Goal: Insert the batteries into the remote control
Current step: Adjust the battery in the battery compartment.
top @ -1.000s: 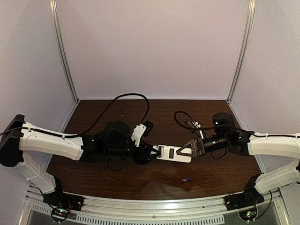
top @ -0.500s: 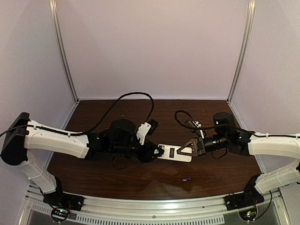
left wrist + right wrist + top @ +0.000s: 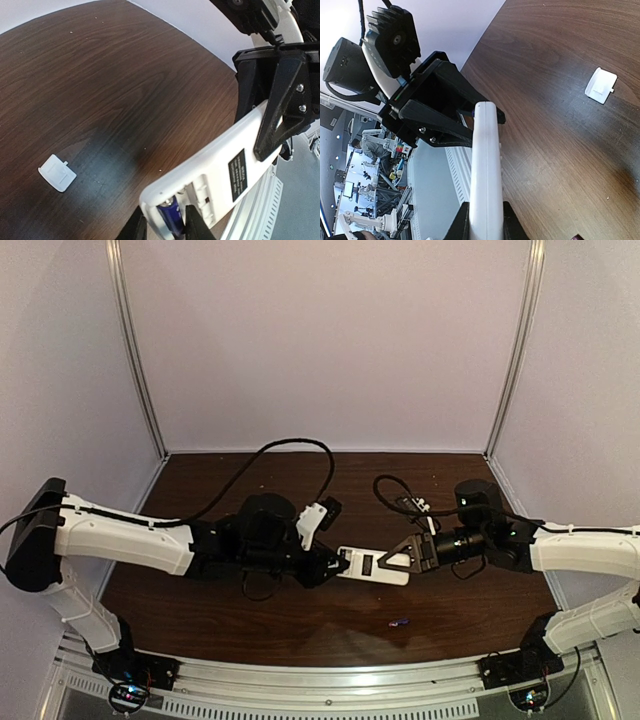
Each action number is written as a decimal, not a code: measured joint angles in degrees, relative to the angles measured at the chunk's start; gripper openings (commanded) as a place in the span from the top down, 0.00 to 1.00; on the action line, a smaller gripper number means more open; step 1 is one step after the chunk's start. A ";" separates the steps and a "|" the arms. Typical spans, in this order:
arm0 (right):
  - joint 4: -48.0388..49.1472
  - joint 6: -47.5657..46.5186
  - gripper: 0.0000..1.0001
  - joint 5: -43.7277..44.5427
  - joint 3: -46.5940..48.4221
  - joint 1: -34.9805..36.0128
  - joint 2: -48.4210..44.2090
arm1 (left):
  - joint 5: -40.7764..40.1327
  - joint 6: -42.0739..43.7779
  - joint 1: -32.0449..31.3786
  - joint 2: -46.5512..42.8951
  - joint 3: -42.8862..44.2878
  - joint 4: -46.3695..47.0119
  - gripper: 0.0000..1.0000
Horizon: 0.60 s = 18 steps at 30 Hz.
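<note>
Aloft, right gripper (image 3: 392,562) pinches the remote control (image 3: 220,165) — left gripper (image 3: 167,227) flanks a battery (image 3: 170,216), closure unclear.

The worktop (image 3: 250,615) is dark brown with a streaky wood grain. The remote control (image 3: 210,167) is white and carries a black label with pale print. The battery (image 3: 170,217) at its open end is purple-blue. The other battery (image 3: 400,621), at lower middle of the top view, is purple-blue with a reddish end. The small cover (image 3: 57,172) is white. The left hand (image 3: 338,564) and right hand (image 3: 388,562) are black, on white-and-black arms (image 3: 120,535). The walls (image 3: 320,340) are pale lilac.
</note>
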 measured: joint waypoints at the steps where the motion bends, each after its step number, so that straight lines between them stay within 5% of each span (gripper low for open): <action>1: -0.07 -0.02 1.00 0.20 0.02 0.00 -0.02 | -0.13 -0.02 0.00 0.15 0.33 -0.52 0.77; 6: -0.15 -0.44 1.00 1.01 0.02 0.00 -0.15 | -0.52 -0.59 0.15 0.74 1.88 -2.49 0.80; 12: -0.42 -0.31 1.00 0.83 0.02 0.02 -0.24 | -0.22 0.15 0.15 0.85 2.05 -2.93 0.59; 18: -0.37 -0.44 1.00 -0.13 0.02 0.00 -0.28 | 1.20 0.87 0.68 0.74 1.77 -3.08 0.55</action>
